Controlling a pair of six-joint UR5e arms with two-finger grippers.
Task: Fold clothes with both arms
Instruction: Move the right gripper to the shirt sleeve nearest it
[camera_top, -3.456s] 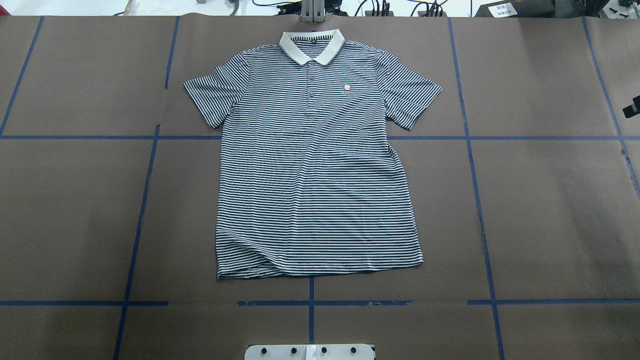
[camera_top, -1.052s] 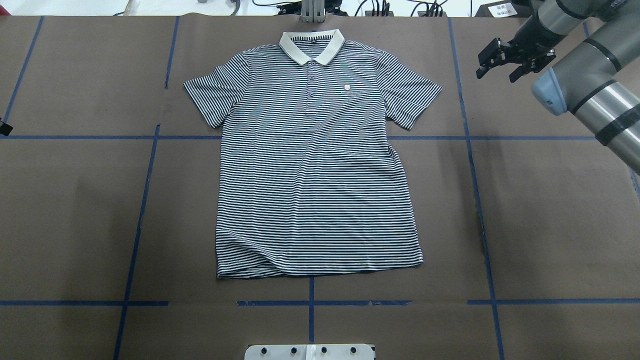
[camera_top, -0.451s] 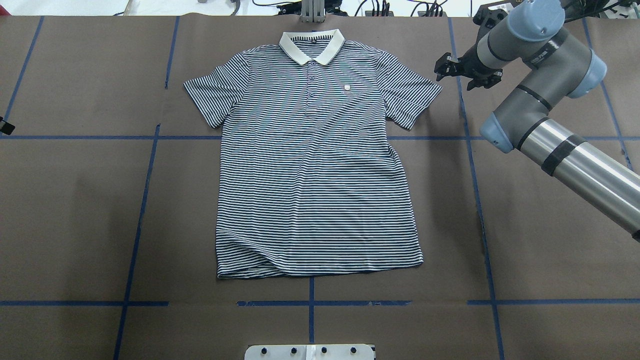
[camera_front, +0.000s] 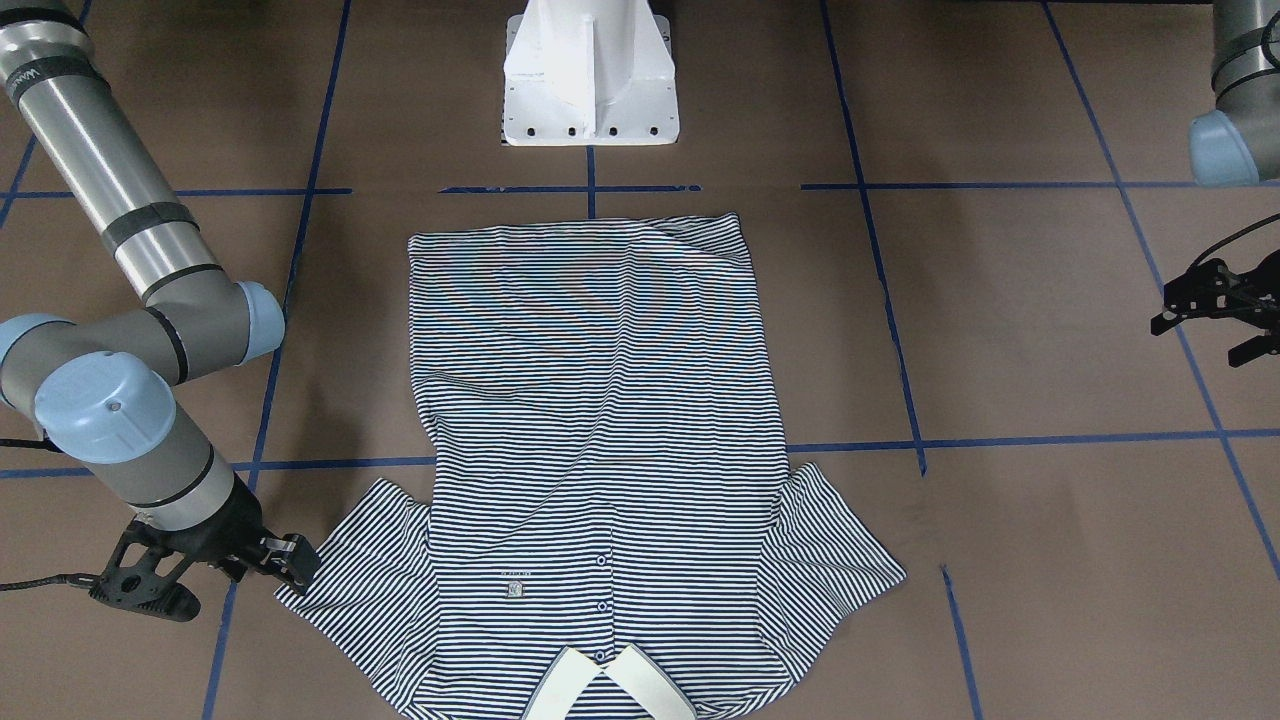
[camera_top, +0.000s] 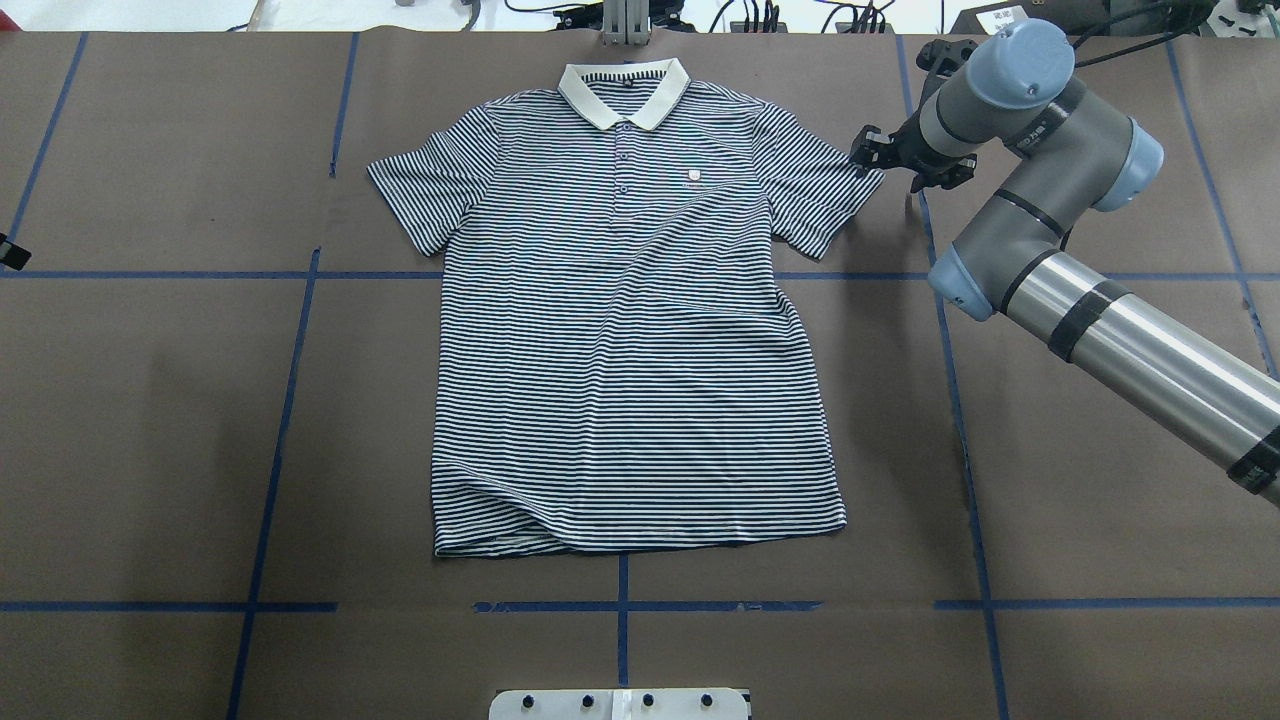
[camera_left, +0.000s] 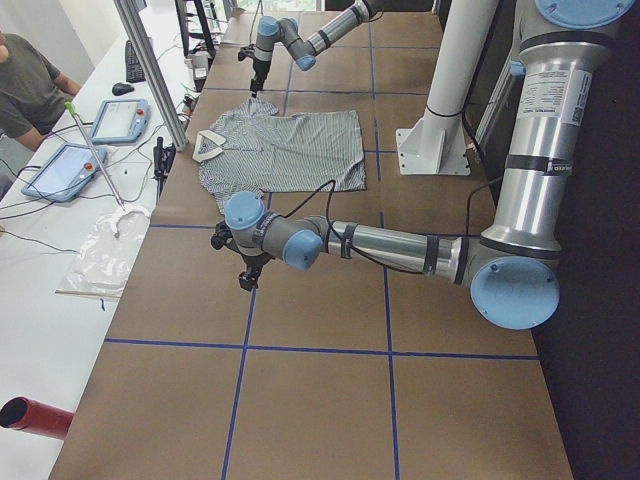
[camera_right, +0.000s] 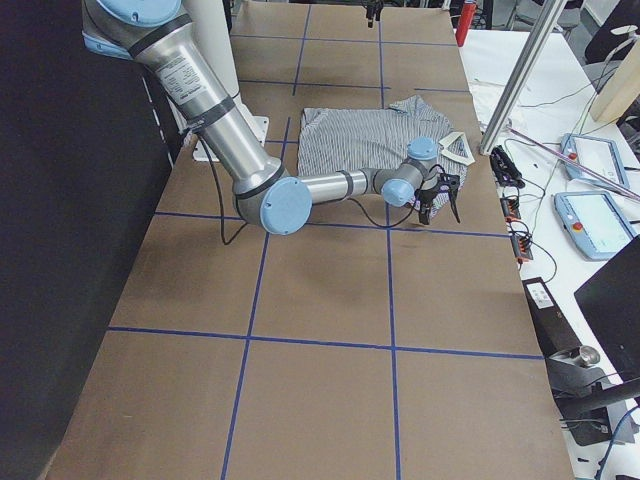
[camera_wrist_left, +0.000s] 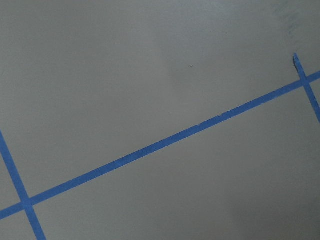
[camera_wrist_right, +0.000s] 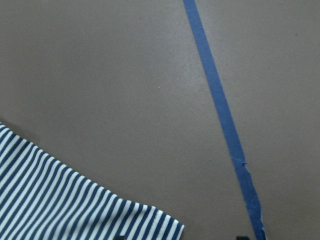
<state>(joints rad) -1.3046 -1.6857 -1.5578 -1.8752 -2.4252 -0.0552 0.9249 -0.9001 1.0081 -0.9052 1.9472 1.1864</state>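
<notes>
Shirt (camera_top: 630, 350), a short-sleeved polo with thin navy-and-white stripes and a cream collar, lay flat, placket up, on the brown blue-taped table (camera_top: 1100, 450). Black two-finger right gripper (camera_top: 898, 165) hung, fingers apart, just beside a sleeve tip. Left gripper (camera_front: 1200, 338), likewise spread, was well apart from the cloth.

A soft, matt knitted-cloth polo shirt (camera_top: 630, 330) is lying on dull brown paper-like table covering (camera_top: 150, 420) (its blue tape lines (camera_top: 270, 480) looking smooth). Beside the shirt, the right arm (camera_top: 1130, 340) is gleaming as polished metal, with satin plastic caps (camera_top: 1020, 45).
</notes>
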